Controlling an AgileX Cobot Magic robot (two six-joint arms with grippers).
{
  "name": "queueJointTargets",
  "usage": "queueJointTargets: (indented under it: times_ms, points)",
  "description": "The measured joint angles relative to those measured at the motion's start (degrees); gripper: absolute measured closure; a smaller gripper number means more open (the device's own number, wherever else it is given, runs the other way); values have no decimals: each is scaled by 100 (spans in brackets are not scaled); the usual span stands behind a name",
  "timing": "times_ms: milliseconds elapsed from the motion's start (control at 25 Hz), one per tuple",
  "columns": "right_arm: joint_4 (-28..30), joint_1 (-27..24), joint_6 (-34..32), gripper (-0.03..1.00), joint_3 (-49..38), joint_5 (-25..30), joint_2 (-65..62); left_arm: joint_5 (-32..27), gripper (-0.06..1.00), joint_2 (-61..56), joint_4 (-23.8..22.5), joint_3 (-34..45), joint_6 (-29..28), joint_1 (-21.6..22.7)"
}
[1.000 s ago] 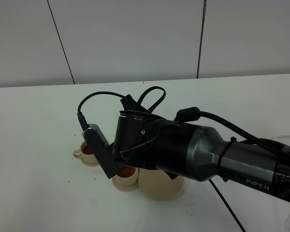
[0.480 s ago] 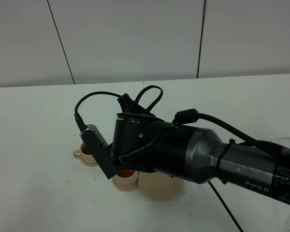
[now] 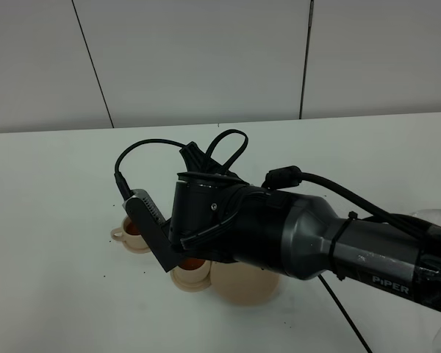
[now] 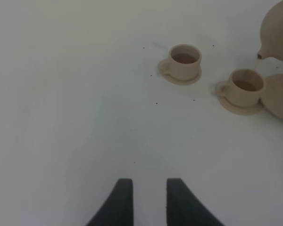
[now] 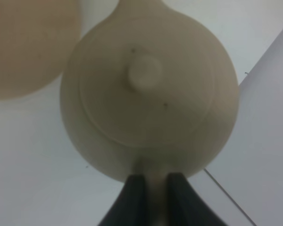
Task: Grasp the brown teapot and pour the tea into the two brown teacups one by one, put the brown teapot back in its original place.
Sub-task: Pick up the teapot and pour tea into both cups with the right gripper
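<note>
Teapot (image 5: 146, 89) up off big saucer (image 4: 279, 96), tilted, spout just above near teacup (image 4: 245, 85) beside that saucer. Right gripper (image 5: 153, 181) fingers clamped tight on pot's handle. Far teacup (image 4: 184, 60) alongside, tea inside. Left gripper (image 4: 148, 202) low over table (image 4: 61, 117), fingers narrowly parted, nothing between.

Looked from high onto the table (image 3: 44, 184), from the left wrist low toward the same cups (image 4: 185, 61), from the right closely onto the teapot (image 5: 148, 94).
</note>
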State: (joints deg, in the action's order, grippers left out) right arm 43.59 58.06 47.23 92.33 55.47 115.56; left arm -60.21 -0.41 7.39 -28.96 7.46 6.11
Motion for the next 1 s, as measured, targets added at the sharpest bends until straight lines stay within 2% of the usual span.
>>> queueJointTargets:
  times_ms: [1000]
  points:
    - [7,0,-2,87,0,0,0,0,70,0,0,0,0,0]
